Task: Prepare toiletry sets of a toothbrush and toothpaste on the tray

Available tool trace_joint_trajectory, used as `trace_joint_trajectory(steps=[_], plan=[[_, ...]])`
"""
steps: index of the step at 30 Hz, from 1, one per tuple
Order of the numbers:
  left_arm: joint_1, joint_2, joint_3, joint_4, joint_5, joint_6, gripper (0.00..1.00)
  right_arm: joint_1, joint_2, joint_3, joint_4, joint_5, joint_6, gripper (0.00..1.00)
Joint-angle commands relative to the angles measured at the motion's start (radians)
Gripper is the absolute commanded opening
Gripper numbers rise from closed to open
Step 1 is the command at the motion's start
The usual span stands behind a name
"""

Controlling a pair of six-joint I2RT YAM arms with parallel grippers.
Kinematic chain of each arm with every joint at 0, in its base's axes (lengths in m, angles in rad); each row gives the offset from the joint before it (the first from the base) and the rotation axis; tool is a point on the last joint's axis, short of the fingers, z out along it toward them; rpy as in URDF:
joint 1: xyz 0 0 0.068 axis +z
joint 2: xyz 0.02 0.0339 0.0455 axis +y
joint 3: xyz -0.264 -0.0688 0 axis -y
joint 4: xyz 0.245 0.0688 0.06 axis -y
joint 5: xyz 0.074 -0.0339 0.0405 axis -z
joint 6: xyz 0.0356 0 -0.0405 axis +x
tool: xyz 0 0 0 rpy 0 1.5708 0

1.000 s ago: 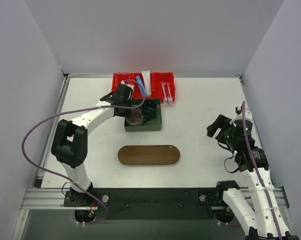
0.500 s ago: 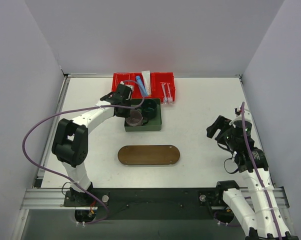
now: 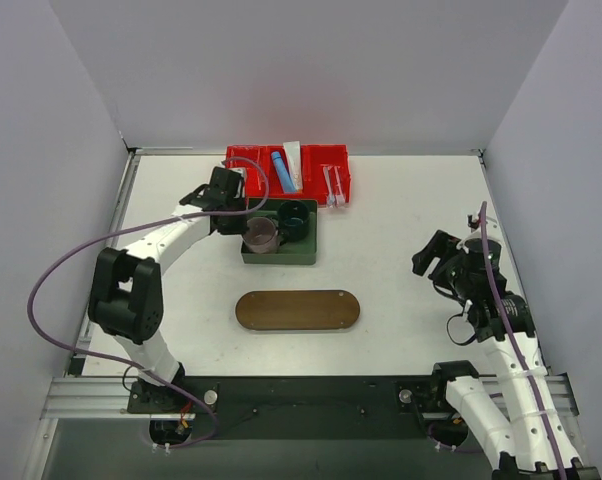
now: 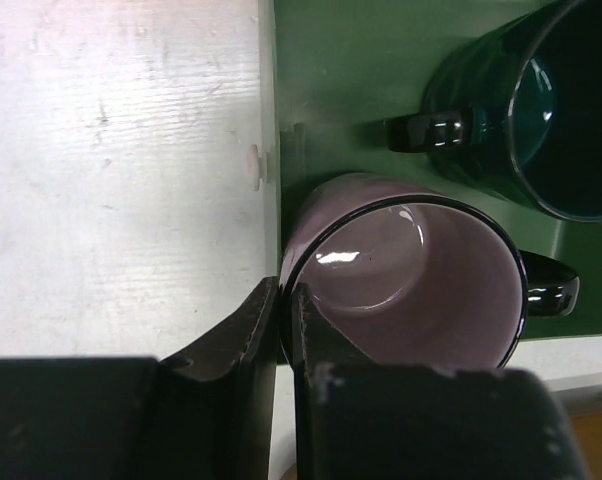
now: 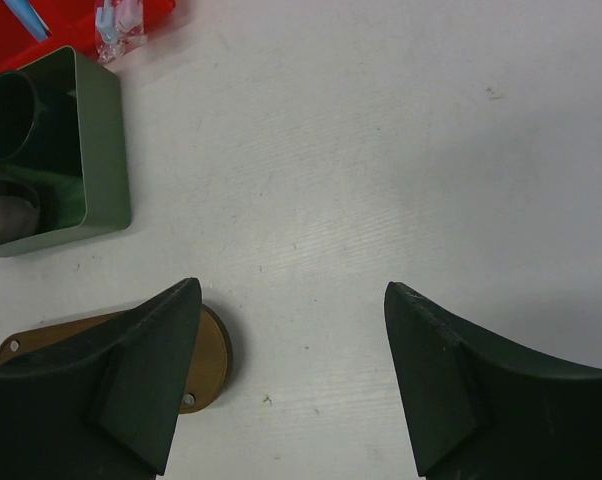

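Change since earlier frame: the left arm and the green box [image 3: 281, 258] have been carried toward 9 o'clock on the worktop [image 3: 411, 200]; the right arm is almost unmoved.
Left gripper [image 4: 284, 300]: clenched on the wall of the pink mug [image 4: 411, 270], with one finger inside the rim and one outside, at the mug's 10 o'clock side in the top view.
Pink mug: seated inside the green box, with the dark green mug [image 3: 294, 215] just beside it at 1 o'clock.
Right gripper [image 5: 291, 292]: released, with the jaws held wide and nothing between them; it is hovered over bare worktop at 3 o'clock of the tray [image 3: 297, 310].
Tray: nothing is carried on it; it lies at 6 o'clock of the green box, apart from it.
Tubes: the blue tube [image 3: 279, 170] and the white tube [image 3: 293, 155] are kept in the middle compartment of the red bin [image 3: 243, 158], at the 12 o'clock edge.
Toothbrushes [image 3: 332, 185]: both are lodged in the bin's 3 o'clock compartment.
Done: no set has been laid on the tray.
Left: both tubes and both brushes are to be transferred; the mug grasp is judged a preliminary step.
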Motion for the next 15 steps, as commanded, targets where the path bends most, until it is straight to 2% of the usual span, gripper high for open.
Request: trace_joint_trajectory(steps=[1, 7, 13, 15], plan=[[0.015, -0.156, -0.01, 0.098, 0.034, -0.049, 0.0, 0.022, 0.026, 0.047, 0.021, 0.019, 0.018, 0.68], [0.012, -0.228, -0.047, 0.124, 0.034, -0.066, 0.0, 0.103, 0.072, 0.087, 0.018, 0.099, 0.038, 0.67], [-0.038, -0.314, -0.099, 0.144, -0.06, -0.065, 0.0, 0.297, 0.156, 0.17, 0.036, 0.243, 0.085, 0.66], [-0.072, -0.34, -0.116, 0.153, -0.1, -0.063, 0.0, 0.384, 0.223, 0.208, 0.054, 0.275, 0.095, 0.61]])
